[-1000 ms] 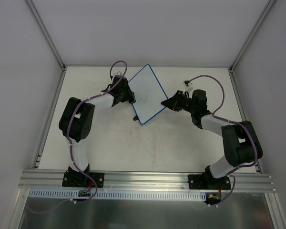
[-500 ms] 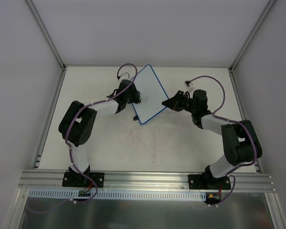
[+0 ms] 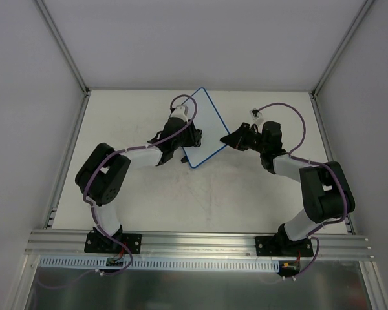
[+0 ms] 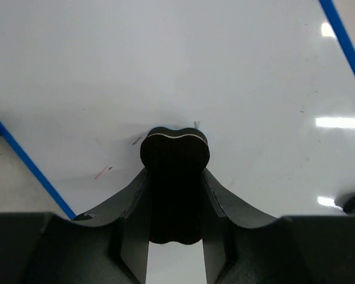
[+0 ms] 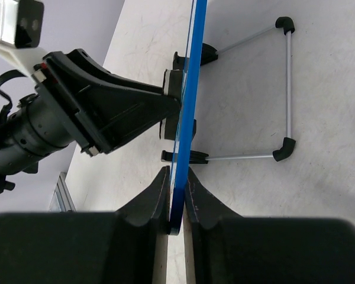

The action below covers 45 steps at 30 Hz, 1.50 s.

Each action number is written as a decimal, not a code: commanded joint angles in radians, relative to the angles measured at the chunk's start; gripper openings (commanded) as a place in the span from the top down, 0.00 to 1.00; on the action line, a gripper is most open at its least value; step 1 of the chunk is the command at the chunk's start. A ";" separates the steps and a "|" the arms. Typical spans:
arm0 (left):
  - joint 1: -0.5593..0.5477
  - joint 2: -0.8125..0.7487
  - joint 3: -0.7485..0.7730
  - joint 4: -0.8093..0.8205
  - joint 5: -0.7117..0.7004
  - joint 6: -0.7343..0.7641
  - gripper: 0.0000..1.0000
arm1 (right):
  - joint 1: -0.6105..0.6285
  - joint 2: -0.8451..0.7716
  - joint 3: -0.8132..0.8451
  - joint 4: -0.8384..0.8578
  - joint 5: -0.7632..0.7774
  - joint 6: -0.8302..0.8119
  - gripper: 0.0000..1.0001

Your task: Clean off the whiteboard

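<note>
The whiteboard (image 3: 208, 124), white with a thin blue rim, stands tilted on the table between both arms. My left gripper (image 3: 189, 138) is shut on a small black eraser (image 4: 174, 151), and the eraser's tip is pressed against the board's white face (image 4: 236, 71). Faint reddish and grey specks (image 4: 103, 171) lie beside the eraser. My right gripper (image 5: 177, 198) is shut on the board's blue edge (image 5: 192, 89) at its right corner. From the right wrist view, my left gripper (image 5: 168, 100) touches the board's front side.
Behind the board a thin wire stand (image 5: 287, 89) with black feet rests on the tabletop. The pale table (image 3: 149, 194) is boxed in by grey walls, and an aluminium rail (image 3: 200, 242) carries the arm bases at the near edge.
My left gripper has slid right across the board with the eraser, onto the spot where a dark scribble showed earlier. The board and the right arm have stayed put.
</note>
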 commanded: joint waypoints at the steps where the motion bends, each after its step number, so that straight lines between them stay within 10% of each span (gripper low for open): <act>1: -0.112 0.047 0.025 -0.056 0.223 0.087 1.00 | 0.040 0.022 -0.004 0.045 -0.105 -0.043 1.00; 45: 0.099 0.122 0.023 -0.430 -0.091 -0.152 1.00 | 0.035 0.011 -0.013 0.059 -0.115 -0.033 1.00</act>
